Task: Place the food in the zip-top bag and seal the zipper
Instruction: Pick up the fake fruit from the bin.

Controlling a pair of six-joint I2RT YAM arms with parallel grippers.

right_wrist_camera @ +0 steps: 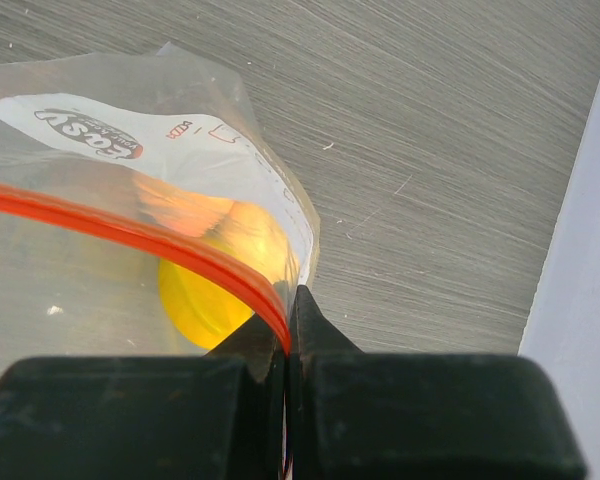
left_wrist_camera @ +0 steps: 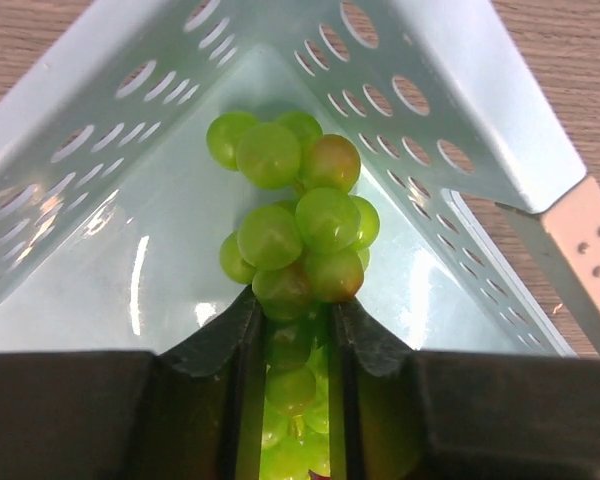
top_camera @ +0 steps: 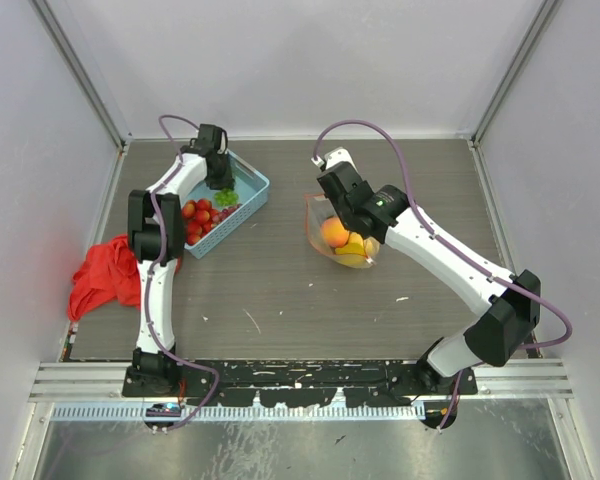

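A bunch of green grapes (left_wrist_camera: 298,225) lies in a corner of the light-blue basket (left_wrist_camera: 450,90). My left gripper (left_wrist_camera: 292,300) has its fingers closed around the bunch's near end, with grapes filling the gap. From above, that gripper (top_camera: 220,182) is over the basket's far end, with round red fruits (top_camera: 198,218) beside the grapes (top_camera: 226,197). My right gripper (right_wrist_camera: 288,300) is shut on the red-orange zipper (right_wrist_camera: 130,232) at the mouth of the zip-top bag (top_camera: 365,252). Inside the bag are a yellow lemon (right_wrist_camera: 205,300) and an orange-pink peach (top_camera: 334,233).
A red cloth (top_camera: 105,275) is heaped at the table's left edge, beside the left arm. The basket (top_camera: 257,196) sits at the back left. Grey walls close in the table on three sides. The bag's white label (right_wrist_camera: 80,130) faces the right wrist camera.
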